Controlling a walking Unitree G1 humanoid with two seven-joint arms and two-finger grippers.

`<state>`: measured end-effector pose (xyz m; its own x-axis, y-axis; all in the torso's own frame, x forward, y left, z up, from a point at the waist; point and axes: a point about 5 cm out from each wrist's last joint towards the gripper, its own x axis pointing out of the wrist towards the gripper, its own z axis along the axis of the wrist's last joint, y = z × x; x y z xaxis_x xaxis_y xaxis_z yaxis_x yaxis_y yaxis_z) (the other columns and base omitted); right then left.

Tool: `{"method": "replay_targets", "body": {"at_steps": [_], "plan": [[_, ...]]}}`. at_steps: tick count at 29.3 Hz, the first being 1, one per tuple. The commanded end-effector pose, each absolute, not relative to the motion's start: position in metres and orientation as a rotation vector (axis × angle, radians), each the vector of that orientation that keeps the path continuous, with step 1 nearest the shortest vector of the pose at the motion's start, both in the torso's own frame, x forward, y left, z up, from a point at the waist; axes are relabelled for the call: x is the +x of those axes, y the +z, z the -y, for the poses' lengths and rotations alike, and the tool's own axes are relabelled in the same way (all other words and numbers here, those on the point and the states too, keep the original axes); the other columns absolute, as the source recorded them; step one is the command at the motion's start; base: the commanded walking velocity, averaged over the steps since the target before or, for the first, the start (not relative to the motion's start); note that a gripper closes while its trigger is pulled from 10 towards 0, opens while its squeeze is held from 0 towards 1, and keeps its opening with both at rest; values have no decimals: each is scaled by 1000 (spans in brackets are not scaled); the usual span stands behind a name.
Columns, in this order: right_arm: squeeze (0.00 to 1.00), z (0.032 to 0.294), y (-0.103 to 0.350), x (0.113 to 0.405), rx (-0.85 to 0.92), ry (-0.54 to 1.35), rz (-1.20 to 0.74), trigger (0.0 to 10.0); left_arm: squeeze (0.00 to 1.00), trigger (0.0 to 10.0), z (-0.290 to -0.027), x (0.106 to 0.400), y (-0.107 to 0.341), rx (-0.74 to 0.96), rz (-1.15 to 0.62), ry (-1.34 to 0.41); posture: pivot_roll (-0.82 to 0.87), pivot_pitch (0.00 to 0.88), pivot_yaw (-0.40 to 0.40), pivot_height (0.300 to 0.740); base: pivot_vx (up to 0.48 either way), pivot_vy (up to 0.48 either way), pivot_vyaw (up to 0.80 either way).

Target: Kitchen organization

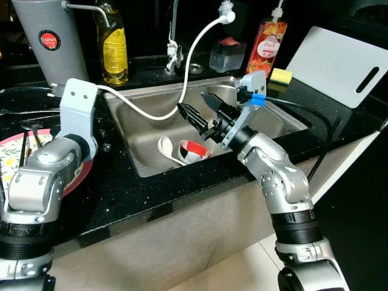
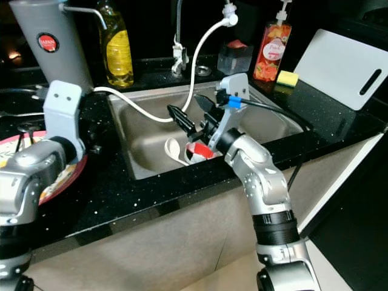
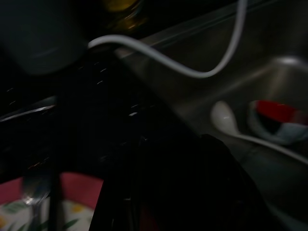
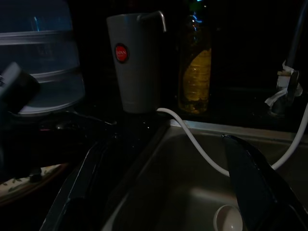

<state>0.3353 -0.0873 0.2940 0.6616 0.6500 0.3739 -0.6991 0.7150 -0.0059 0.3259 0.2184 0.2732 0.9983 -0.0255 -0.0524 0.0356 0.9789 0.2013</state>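
At the far left of the black speckled stone countertop (image 1: 151, 194) lies a round plate with a red rim and a leaf pattern (image 1: 77, 176), carrying dark utensils (a spoon among them, seen in the left wrist view). The left arm is moving over this plate; its left gripper (image 3: 183, 192) is a dark blur in the left wrist view, so I cannot tell whether its fingers are apart or closed. Behind it stands a tall grey metal canister with a round red label (image 1: 45, 42), and just beside that a clear plastic bottle of yellow oil (image 1: 114, 48). A thin white hose (image 1: 194, 54) runs from the counter near the canister, dips across the rectangular stainless steel sink (image 1: 130, 121) and rises to the tap fitting above. In the basin lie a white ceramic soup spoon (image 1: 167, 147) and, touching it, a red and white cup tipped on its side (image 1: 195, 151). The right gripper (image 1: 203, 112) hangs over the basin just above the cup, its two black fingers spread wide and holding nothing. Behind the sink are a clear small container (image 1: 227, 54), a pump bottle of orange-red liquid (image 1: 267, 45) and a yellow sponge (image 1: 281, 76). At the far right, a white plastic cutting board with a slot handle (image 1: 339, 63) leans on the counter.
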Motion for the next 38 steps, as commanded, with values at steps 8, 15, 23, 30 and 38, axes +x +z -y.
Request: {"method": "replay_targets", "body": {"at_steps": [8, 15, 23, 30, 38], "plan": [[0, 91, 293, 332, 149, 756, 357, 10000, 0, 10000, -233, 329, 279, 224, -66, 96, -35, 101, -68, 740, 0, 0, 0], [0, 92, 292, 332, 154, 751, 348, 10000, 0, 10000, -247, 327, 275, 159, -116, 198, -30, 100, -67, 740, 0, 0, 0], [0, 92, 292, 332, 156, 749, 341, 10000, 0, 10000, -263, 326, 266, 105, -175, 292, -27, 99, -66, 740, 0, 0, 0], [0, 93, 291, 332, 160, 744, 338, 10000, 0, 10000, -260, 326, 263, 82, -196, 258, -27, 99, -67, 740, 0, 0, 0], [0, 93, 292, 333, 165, 741, 337, 10000, 0, 7882, -254, 328, 260, 76, -207, 235, -29, 98, -65, 740, 0, 0, 0]]}}
